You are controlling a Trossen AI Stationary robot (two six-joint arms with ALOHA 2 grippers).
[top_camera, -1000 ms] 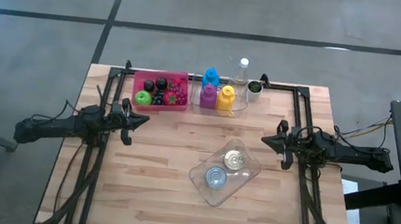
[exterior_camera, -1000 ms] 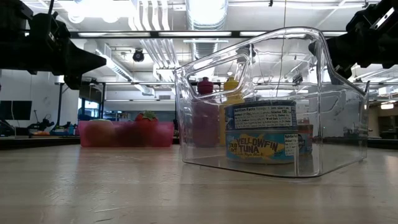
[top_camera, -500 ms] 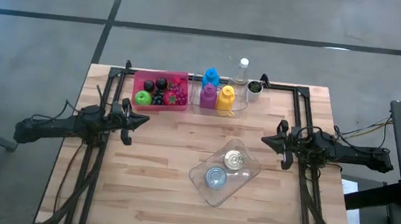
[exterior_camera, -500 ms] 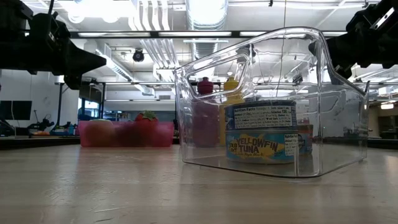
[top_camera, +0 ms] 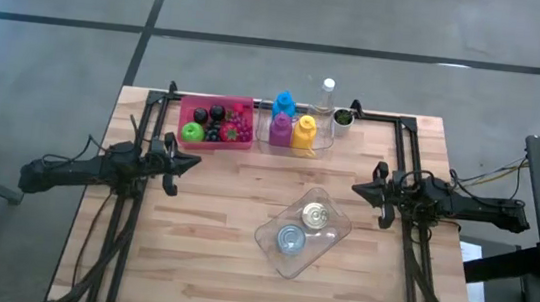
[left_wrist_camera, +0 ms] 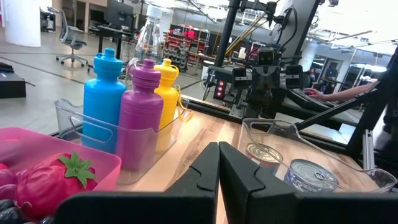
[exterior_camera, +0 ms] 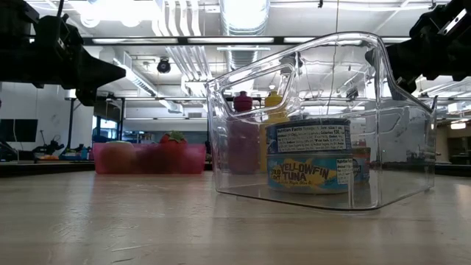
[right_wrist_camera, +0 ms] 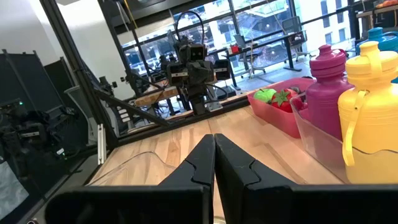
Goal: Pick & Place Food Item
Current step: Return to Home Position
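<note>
A clear plastic bin (top_camera: 304, 233) stands near the middle of the table with three cans (top_camera: 315, 215) (top_camera: 290, 239) inside, two of them stacked; the low view shows the cans' labels (exterior_camera: 309, 173). A pink tray (top_camera: 217, 123) of toy fruit sits at the far left. My left gripper (top_camera: 194, 161) is shut and level at the table's left side, above the wood. My right gripper (top_camera: 357, 188) is shut and level at the right side. Both are apart from the bin.
A clear tray (top_camera: 294, 133) with blue, purple and yellow bottles stands at the far middle, with a clear bottle (top_camera: 327, 95) and a small white pot with a green plant (top_camera: 343, 118) beside it. Black frame rails (top_camera: 148, 118) run along both table sides. Bare wood lies near the front edge.
</note>
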